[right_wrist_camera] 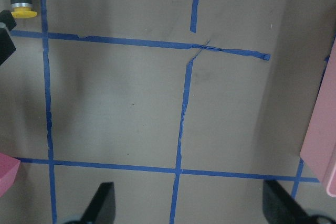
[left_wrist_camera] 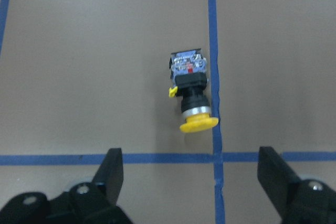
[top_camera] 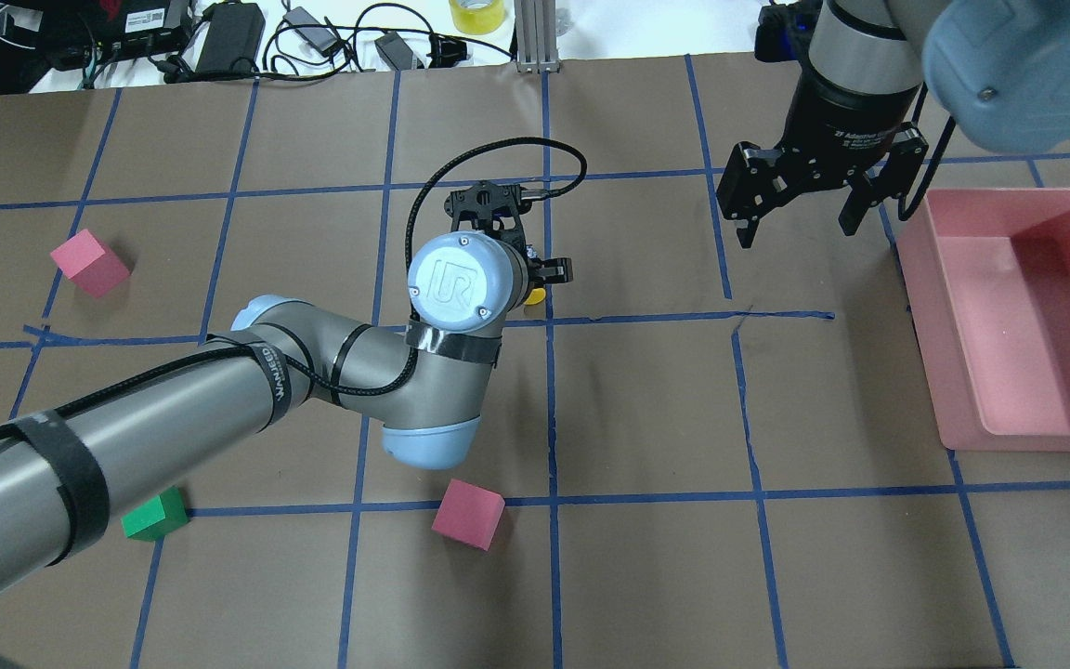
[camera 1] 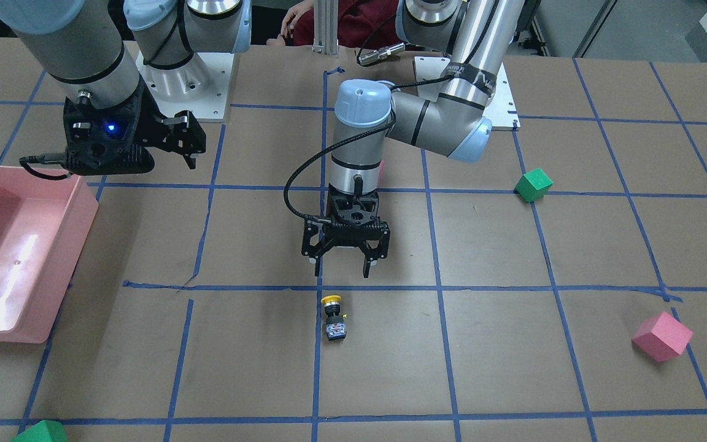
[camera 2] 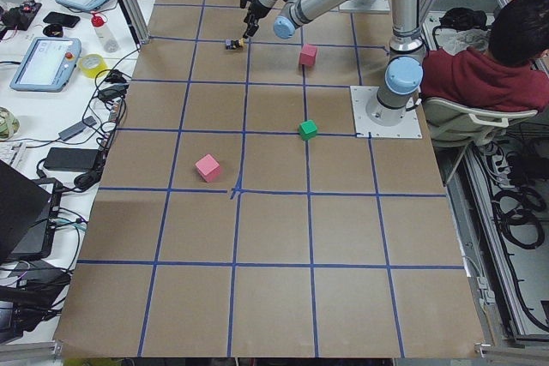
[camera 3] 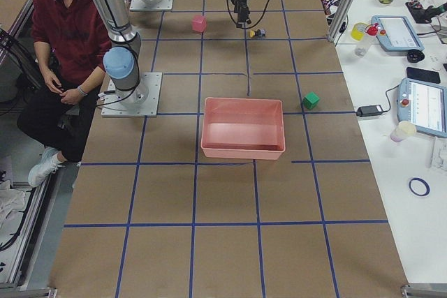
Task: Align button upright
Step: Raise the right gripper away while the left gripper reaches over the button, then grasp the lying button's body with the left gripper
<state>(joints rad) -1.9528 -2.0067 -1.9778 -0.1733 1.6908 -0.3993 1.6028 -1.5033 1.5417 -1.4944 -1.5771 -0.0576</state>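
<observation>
— As seen from the operators' side of the table (camera 1: 255, 368), what sits at far left?

— A pink bin (camera 1: 74, 258) on the brown paper, with a green cube (camera 1: 40, 433) at the bottom edge near it. Just past the bin, toward the centre, hangs the right gripper (top_camera: 798, 232), its jaws spread wide with nothing between them.

— And at centre?

— The left gripper (camera 1: 341, 272), pointed down over the blue tape grid (camera 1: 439, 368), jaws likewise wide apart and empty. It hovers clear of the table, just on the robot's side of a cross line (camera 1: 237, 287) of tape.

— Where is the button?

— The button (camera 1: 332, 316) lies on its side just past that cross line, on the operators' side, near the left gripper but not touching it. Its yellow cap faces the gripper and its grey terminal base points away. The left wrist camera shows it running along a lengthwise tape line (left_wrist_camera: 212, 51), the cap's rim meeting the tape.

— What's to the right?

— A second green cube (camera 1: 533, 184), well apart from the arm, then a pink cube (camera 1: 662, 336) nearer the operators, beside a tape line.
</observation>
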